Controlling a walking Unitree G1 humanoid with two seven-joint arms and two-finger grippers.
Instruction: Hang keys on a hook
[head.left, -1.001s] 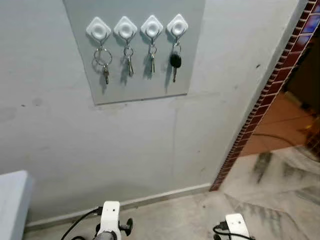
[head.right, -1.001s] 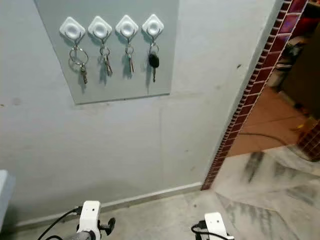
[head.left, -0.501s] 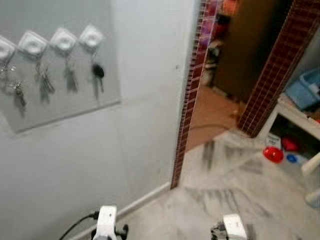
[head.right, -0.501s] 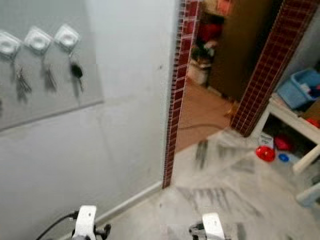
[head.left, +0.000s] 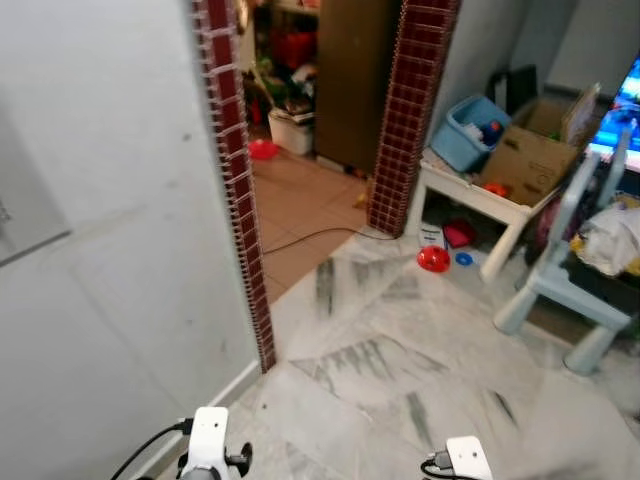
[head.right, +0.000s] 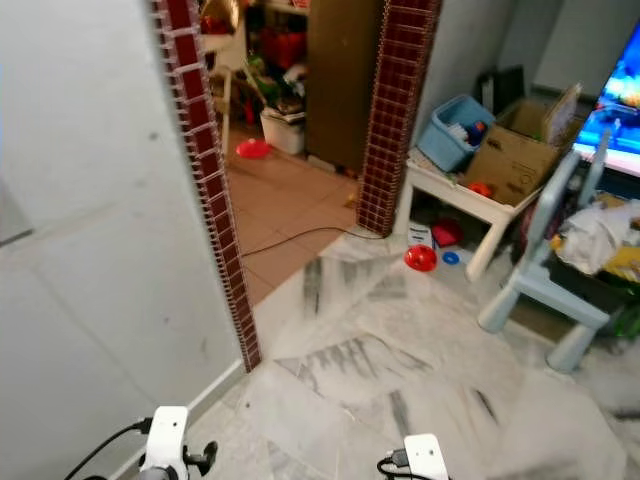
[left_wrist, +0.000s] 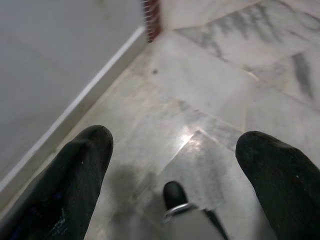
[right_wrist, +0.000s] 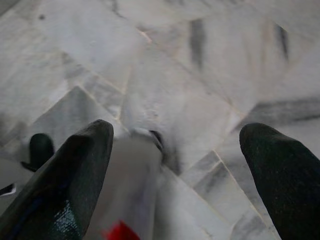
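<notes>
No keys or hook could be made out; only the wall (head.left: 100, 200) to the left. Left gripper (left_wrist: 175, 165) hung low over the floor (left_wrist: 210, 100), fingers spread wide, empty. Right gripper (right_wrist: 175, 170) likewise wide and empty. Step judged: turning away from the hanging keys. Next move likely calls for scanning the room beyond the brick pillar (head.left: 410, 110).

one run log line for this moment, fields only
left claw open, empty | right claw open, empty | both over marble floor | view: red brick pillar, doorway
</notes>
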